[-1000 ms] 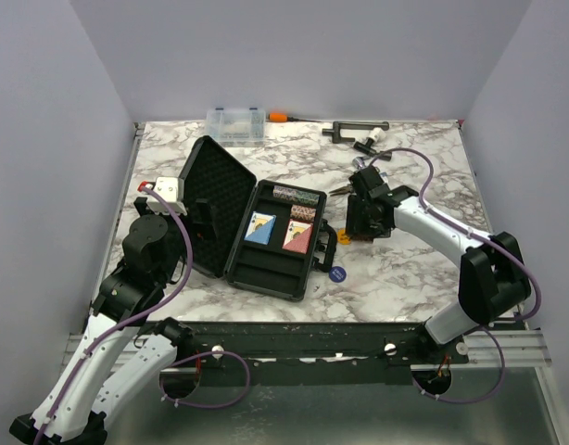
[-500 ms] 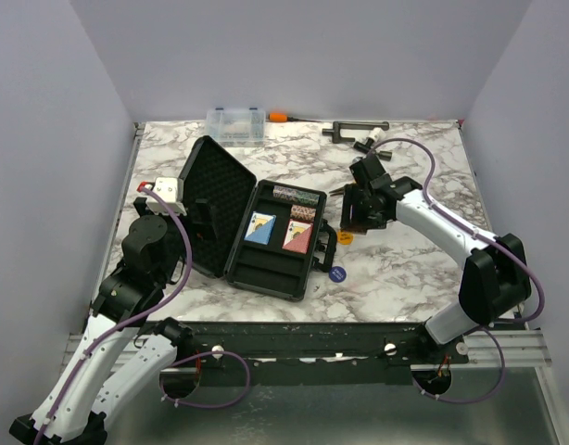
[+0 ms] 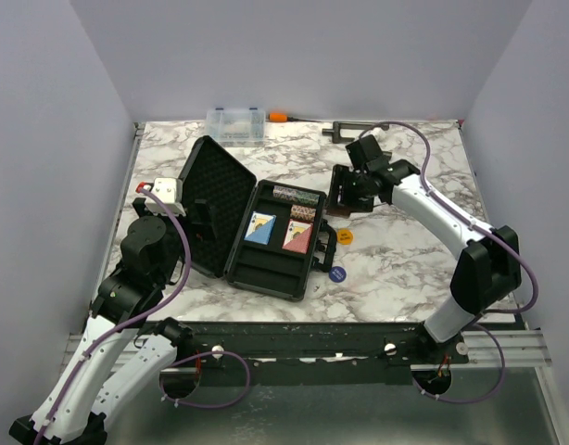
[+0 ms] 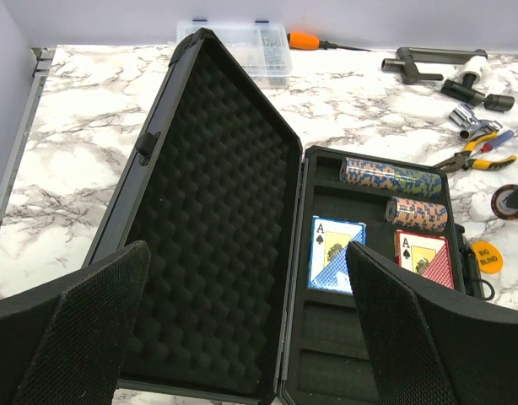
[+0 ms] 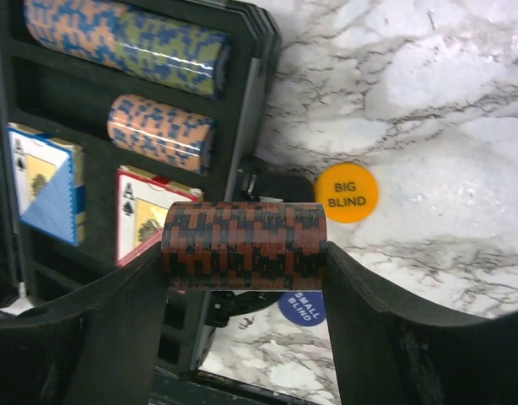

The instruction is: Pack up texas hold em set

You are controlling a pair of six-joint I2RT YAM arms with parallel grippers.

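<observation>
right gripper [image 5: 244, 253] clamped on a red-and-black chip roll [image 5: 244, 245], held level over the handle side of the open black case [image 4: 217, 211]. straight beneath the roll: the case handle [image 5: 259, 181] and the corner of the red deck [image 5: 145, 221]. blue deck [image 5: 46, 181] sits left of it. two brownish-blue chip rolls [image 5: 124, 42] fill the far slots, the long one behind the short one. on the tabletop [image 5: 428, 101] just beside the case lie the orange big blind disc [image 5: 347, 192] and, nearer, the blue small blind disc [image 5: 303, 308]. left gripper [image 4: 245, 253] spread wide, holding nothing, hanging over the near end of the lid. clutter along the far edge: clear organiser box [image 4: 242, 46], orange-handled tool [image 4: 305, 40], both well apart from the case; yellow-handled pliers just off its far right corner.
</observation>
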